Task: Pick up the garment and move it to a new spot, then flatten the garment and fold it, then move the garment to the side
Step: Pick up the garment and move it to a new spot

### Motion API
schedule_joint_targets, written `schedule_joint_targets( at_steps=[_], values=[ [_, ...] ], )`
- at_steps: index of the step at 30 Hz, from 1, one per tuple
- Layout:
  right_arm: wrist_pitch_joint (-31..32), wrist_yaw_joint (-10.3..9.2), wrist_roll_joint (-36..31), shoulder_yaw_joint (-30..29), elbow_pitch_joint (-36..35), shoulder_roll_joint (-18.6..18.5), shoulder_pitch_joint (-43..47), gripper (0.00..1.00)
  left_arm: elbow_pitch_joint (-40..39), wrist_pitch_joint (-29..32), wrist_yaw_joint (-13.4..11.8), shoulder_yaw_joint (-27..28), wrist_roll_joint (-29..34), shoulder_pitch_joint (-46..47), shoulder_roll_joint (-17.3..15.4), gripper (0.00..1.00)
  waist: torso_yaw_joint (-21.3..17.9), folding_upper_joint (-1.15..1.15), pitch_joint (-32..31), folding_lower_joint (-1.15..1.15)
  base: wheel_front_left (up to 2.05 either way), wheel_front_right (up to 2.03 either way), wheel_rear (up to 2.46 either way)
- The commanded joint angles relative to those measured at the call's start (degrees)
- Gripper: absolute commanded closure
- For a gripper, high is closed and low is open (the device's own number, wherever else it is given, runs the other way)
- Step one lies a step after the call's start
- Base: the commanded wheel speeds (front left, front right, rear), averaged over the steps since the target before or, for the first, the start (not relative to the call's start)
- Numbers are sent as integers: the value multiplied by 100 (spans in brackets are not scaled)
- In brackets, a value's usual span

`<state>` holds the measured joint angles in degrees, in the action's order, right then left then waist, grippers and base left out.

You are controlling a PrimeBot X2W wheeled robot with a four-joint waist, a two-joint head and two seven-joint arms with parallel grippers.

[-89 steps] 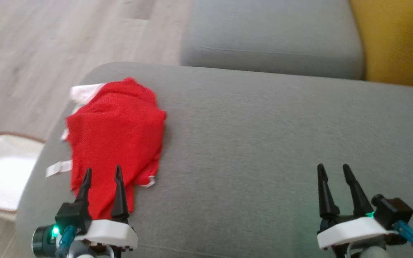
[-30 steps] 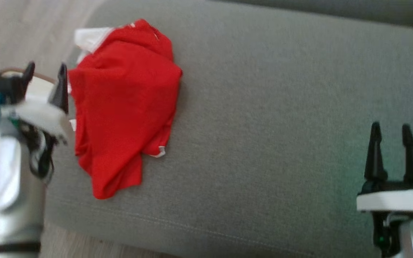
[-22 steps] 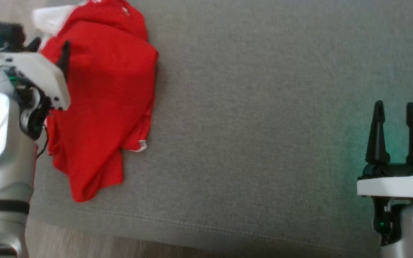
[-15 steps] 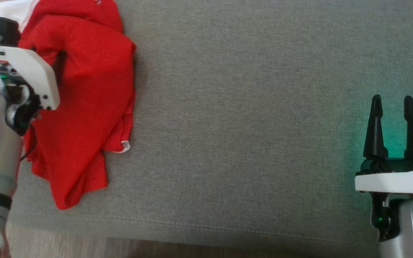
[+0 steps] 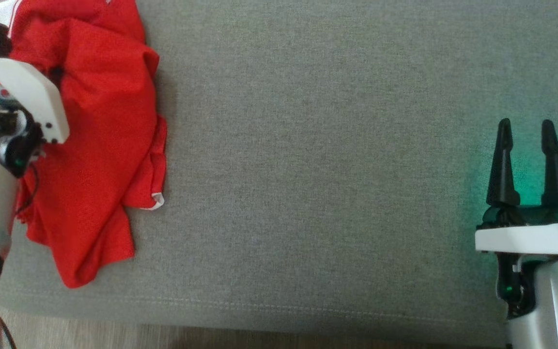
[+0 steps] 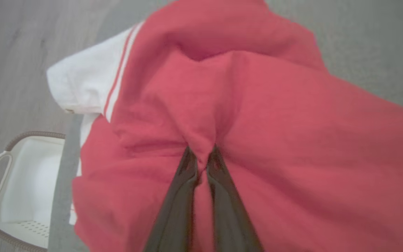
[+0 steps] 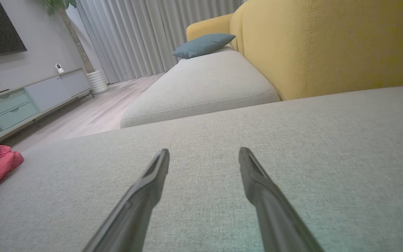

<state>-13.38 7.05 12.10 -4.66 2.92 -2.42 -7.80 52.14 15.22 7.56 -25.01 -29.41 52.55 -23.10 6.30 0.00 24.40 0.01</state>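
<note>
red garment (image 6: 278,115) fold between left gripper (image 6: 201,155) tips; white basket (image 6: 26,182) alongside

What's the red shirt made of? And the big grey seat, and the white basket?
Red shirt: soft knit cloth, matte; it bunches into folds. Grey seat: woven upholstery fabric, with a fine speckled weave and stitched seam. White basket: probably hard plastic, smooth, with small holes in its floor.
</note>
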Motion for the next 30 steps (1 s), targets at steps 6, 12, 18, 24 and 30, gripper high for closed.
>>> schedule_joint_targets(
  at_steps=[6,12,18,24,30],
  values=[
    [-107,44,98,228,24,-45,-7,0,-30,-901,-113,358,21,585,-503,100,37,0,-324,-1,0,0,0],
    [-138,44,195,328,196,-45,68,0,-198,-1761,-246,566,-27,761,-545,100,84,0,-769,-1,0,0,0],
    [-155,44,324,431,382,-45,184,0,-679,-2349,-402,651,-15,768,-518,100,115,0,-1266,-1,0,0,0],
    [-160,44,498,537,480,-45,295,0,-1402,-2383,-547,625,-20,546,-509,100,24,0,-1717,-1,0,0,0],
    [-161,44,653,577,459,-45,402,0,-2305,-2038,-846,572,34,154,-684,100,-158,0,-1959,-1,0,0,0]
  ],
)
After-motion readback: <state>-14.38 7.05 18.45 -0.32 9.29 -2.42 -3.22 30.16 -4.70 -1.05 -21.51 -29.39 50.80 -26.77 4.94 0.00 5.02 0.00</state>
